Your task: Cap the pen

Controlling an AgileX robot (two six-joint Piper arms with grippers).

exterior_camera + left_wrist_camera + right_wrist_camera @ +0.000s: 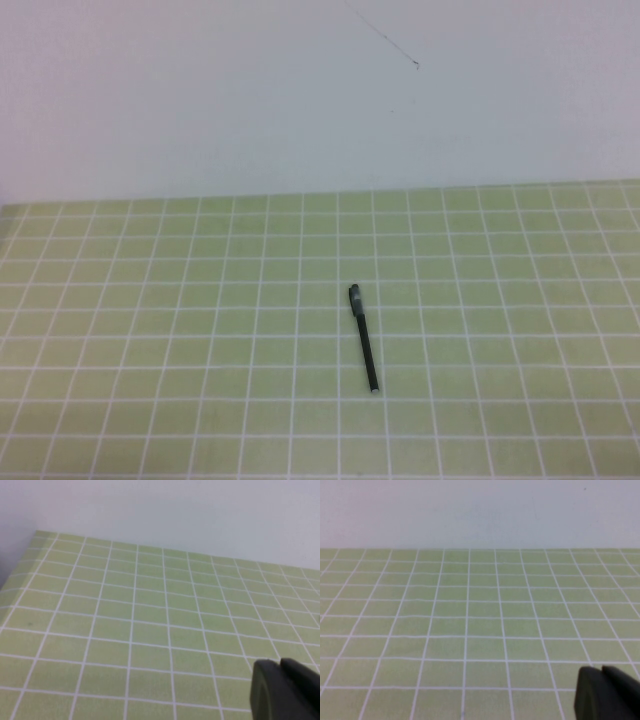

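The pen (365, 342), a thin black stick, lies flat on the green grid mat near the middle of the high view. Its small silvery tip points toward the near edge, and its far end looks slightly thicker. I cannot tell whether that thicker bit is a separate piece. Neither arm shows in the high view. In the left wrist view my left gripper (280, 663) hangs over bare mat, its dark fingers pressed together and holding nothing. My right gripper (601, 669) is likewise shut and empty over bare mat in the right wrist view. The pen shows in neither wrist view.
The green mat (150, 330) with white grid lines covers the table up to a plain white wall (300, 90) at the back. A thin dark line marks the wall at the upper right.
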